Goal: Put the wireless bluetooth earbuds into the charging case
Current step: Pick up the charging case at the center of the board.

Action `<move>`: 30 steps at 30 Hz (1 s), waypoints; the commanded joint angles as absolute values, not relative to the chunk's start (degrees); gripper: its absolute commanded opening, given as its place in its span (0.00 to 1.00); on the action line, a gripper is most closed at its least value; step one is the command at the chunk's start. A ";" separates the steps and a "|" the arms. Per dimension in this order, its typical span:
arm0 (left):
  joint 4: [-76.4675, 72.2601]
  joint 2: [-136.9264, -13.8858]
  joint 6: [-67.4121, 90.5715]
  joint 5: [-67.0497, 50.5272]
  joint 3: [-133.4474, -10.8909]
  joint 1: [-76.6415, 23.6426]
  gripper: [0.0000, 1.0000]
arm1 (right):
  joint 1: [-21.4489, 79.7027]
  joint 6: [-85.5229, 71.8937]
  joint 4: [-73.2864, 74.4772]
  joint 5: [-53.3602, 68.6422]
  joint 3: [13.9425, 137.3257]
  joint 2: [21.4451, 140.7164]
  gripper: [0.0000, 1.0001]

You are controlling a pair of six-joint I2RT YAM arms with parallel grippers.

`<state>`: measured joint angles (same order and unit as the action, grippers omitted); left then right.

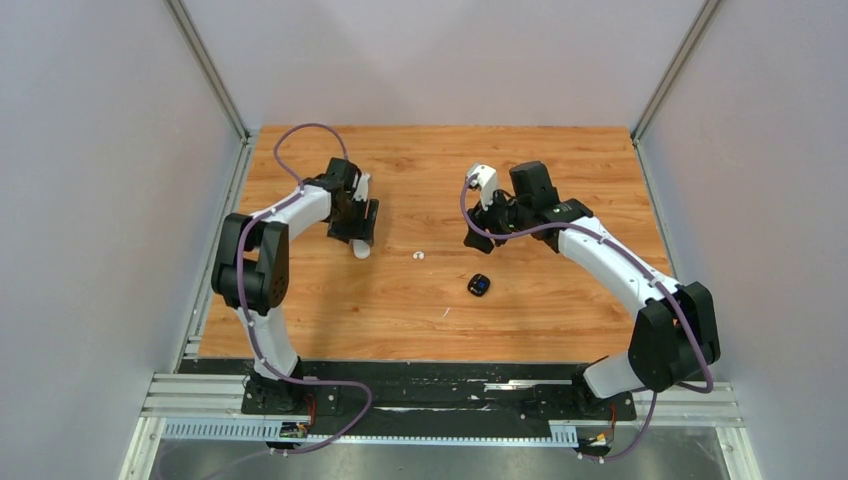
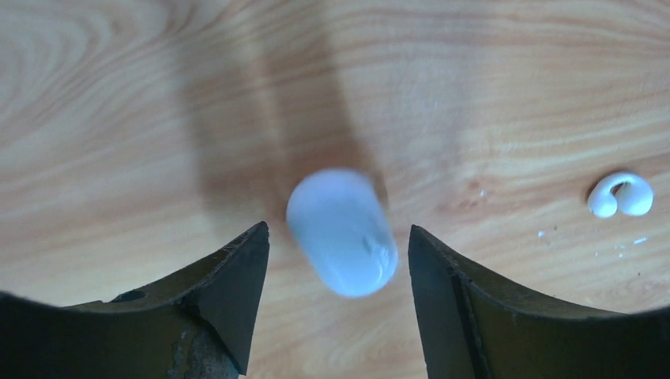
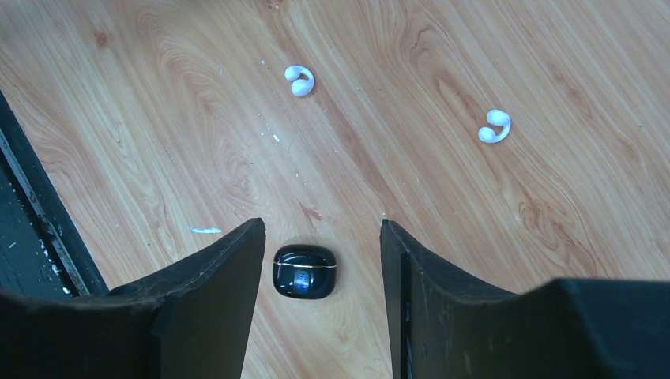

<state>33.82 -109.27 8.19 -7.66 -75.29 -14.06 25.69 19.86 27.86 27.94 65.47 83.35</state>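
A white pebble-shaped charging case (image 2: 341,231), closed and blurred, lies on the wood between the fingers of my open left gripper (image 2: 336,230), touching neither. In the top view that case (image 1: 360,250) sits just below the left gripper (image 1: 356,232). One white earbud (image 2: 621,194) lies to its right, at mid-table (image 1: 418,255). My right gripper (image 3: 321,223) hangs open above the table, and a closed glossy black case (image 3: 304,271) shows far below between its fingers. Two white earbuds (image 3: 299,80) (image 3: 495,126) lie beyond it. From above, the right gripper (image 1: 472,213) is behind the black case (image 1: 480,285).
The wooden table (image 1: 560,310) is walled by grey panels at the left, right and back. A black rail (image 1: 440,375) carrying both arm bases runs along the near edge. Small white flecks (image 3: 205,230) lie on the wood.
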 commanded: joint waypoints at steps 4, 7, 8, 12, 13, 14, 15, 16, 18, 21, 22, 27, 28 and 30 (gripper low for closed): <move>30.92 -95.34 15.63 -5.19 -69.15 -13.62 0.72 | 25.49 18.82 25.29 28.21 62.93 80.64 0.55; 29.64 -96.88 17.40 -7.74 -67.82 -13.62 0.66 | 25.49 18.34 25.29 28.31 62.82 80.65 0.55; 29.32 -97.87 17.51 -7.87 -67.66 -13.62 0.65 | 25.49 18.21 25.28 28.30 62.96 80.62 0.55; 29.37 -101.05 17.33 -8.24 -68.57 -13.58 0.60 | 25.48 18.33 25.44 27.25 63.68 80.23 0.56; 29.40 -101.55 17.50 -8.83 -68.78 -13.61 0.58 | 25.47 18.51 25.60 26.92 63.84 80.17 0.55; 29.54 -102.49 17.80 -9.25 -69.27 -13.62 0.57 | 25.41 18.66 25.92 26.71 64.08 80.03 0.55; 29.63 -103.01 17.95 -9.98 -69.53 -13.62 0.55 | 25.40 18.86 26.32 26.53 64.26 79.94 0.55; 29.69 -103.78 18.11 -10.22 -69.98 -13.62 0.53 | 25.36 19.03 26.77 26.40 64.47 79.98 0.54; 29.88 -104.69 18.17 -9.96 -70.68 -13.57 0.50 | 25.32 19.07 27.42 26.20 64.68 79.81 0.54; 30.60 -106.21 17.01 -9.76 -71.64 -13.62 0.46 | 25.31 18.60 27.81 26.40 64.50 79.54 0.54; 30.48 -106.55 16.20 -9.76 -71.77 -13.62 0.44 | 25.30 18.49 27.83 26.49 64.32 79.43 0.54; 29.55 -108.18 12.59 -10.41 -71.41 -14.73 0.44 | 25.31 17.31 27.66 27.13 63.57 79.10 0.54; 29.03 -108.28 12.27 -10.57 -71.25 -15.39 0.46 | 25.33 17.05 27.66 27.22 63.55 79.16 0.55; 28.66 -108.62 11.73 -10.76 -71.12 -16.37 0.48 | 25.23 16.51 27.68 27.40 63.46 79.17 0.55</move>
